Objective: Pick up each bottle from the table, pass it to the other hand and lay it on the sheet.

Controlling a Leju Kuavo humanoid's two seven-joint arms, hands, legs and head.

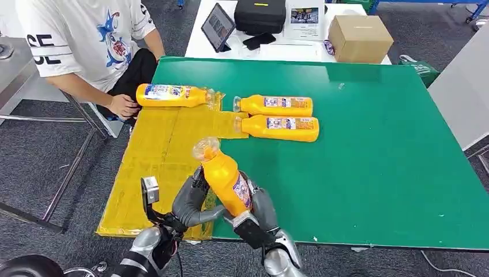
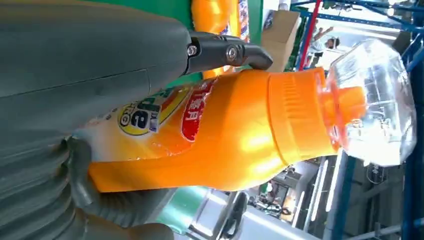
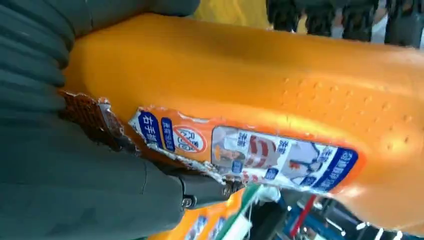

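Handover stage. Held bottle (image 1: 226, 180) between both hands above near counter (image 1: 375, 173) edge; long axis tilted, cap up and away from robot. Right hand (image 1: 258, 214) clamped on lower body; left hand (image 1: 193, 200) open beside body. Yellow sheet (image 1: 155, 167) lies left of hands, nearer left hand. Est. next: left grips, right releases, left lays bottle flat. Two bottles (image 1: 277, 116) ahead on counter, one bottle (image 1: 171, 95) on sheet.
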